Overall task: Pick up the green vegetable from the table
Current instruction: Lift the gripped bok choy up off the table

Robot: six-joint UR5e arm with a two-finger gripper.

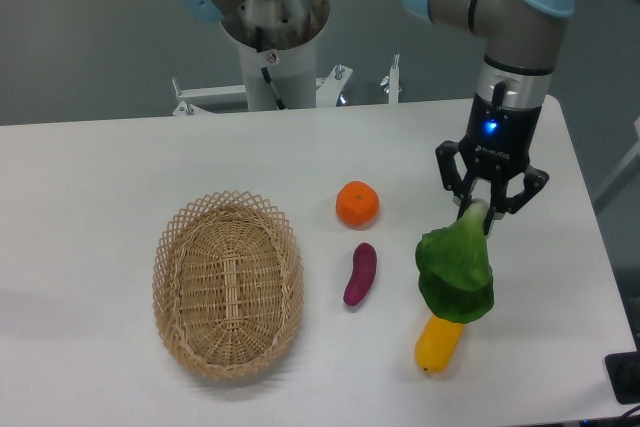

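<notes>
The green vegetable (455, 269), a toy bok choy with dark green leaves and a pale stalk end, hangs leaves-down from my gripper (480, 213). The gripper is shut on its pale stalk end and holds it above the white table (90, 177), at the right side. The leaves hang in front of the upper part of a yellow elongated vegetable (438, 344), which lies on the table below.
An orange (357, 204) and a small purple eggplant (360, 274) lie near the middle. A wicker basket (228, 282) stands to the left. The robot base (275, 37) is at the back edge. The table's right edge is close to the gripper.
</notes>
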